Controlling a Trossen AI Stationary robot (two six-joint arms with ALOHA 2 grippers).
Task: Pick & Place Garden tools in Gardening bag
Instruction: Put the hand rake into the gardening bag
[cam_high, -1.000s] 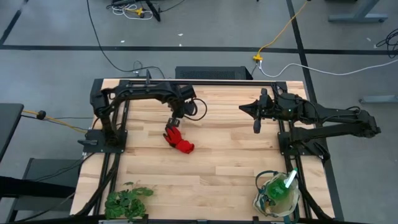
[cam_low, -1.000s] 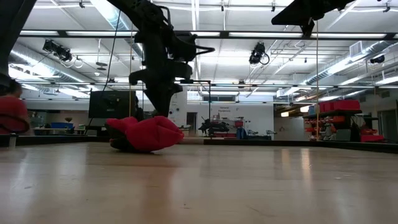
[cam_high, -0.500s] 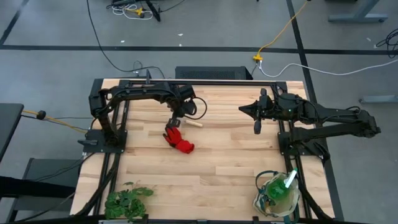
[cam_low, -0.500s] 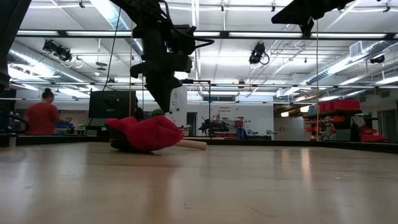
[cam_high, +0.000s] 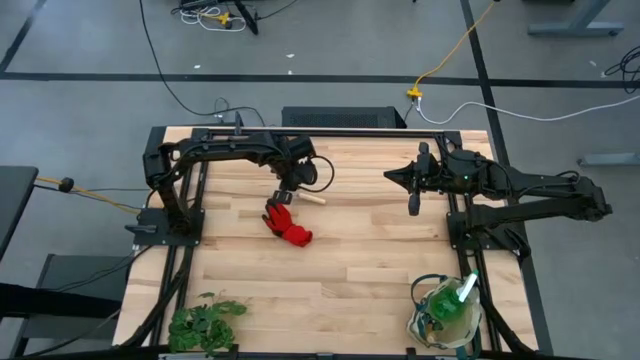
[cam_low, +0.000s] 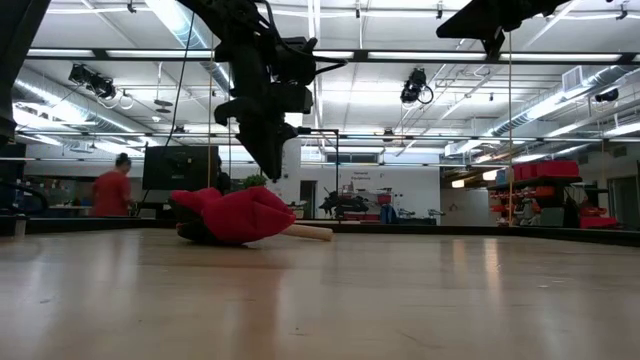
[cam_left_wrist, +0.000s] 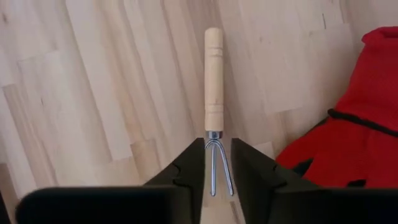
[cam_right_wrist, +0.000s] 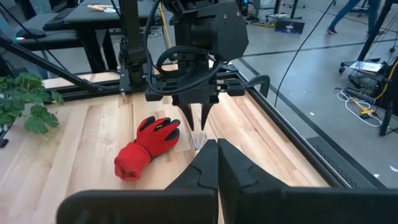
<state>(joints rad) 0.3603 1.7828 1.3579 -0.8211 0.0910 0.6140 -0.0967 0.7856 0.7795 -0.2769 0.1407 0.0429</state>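
Sitting at the near right corner of the table (cam_high: 330, 290), the gardening bag (cam_high: 443, 312) holds a green spray bottle (cam_high: 450, 299), with a leafy plant bunch (cam_high: 203, 322) at the opposite near corner, well apart from it. Farther in, on the left half of the boards, the red glove (cam_high: 287, 225) lies crumpled on its side, and in the low view it hides all but the pale handle end of the hand rake (cam_low: 310, 232) lying just behind it. The left gripper (cam_high: 283, 193) hangs point-down over the rake's metal end; the left wrist view shows its two fingers (cam_left_wrist: 186, 171) slightly spread on either side of the silver tines of the rake (cam_left_wrist: 214, 124), whose wooden handle stretches flat along the planks away from the gripper, and the jaws do not appear to be clamping the tines. The glove lies just beside the rake, apparently not touching it. The right gripper (cam_high: 412, 201) waits in the air over the table's far right part, its fingers pressed together with nothing between them. Beyond the table, a person (cam_low: 113, 187) in a red top stands in the room.
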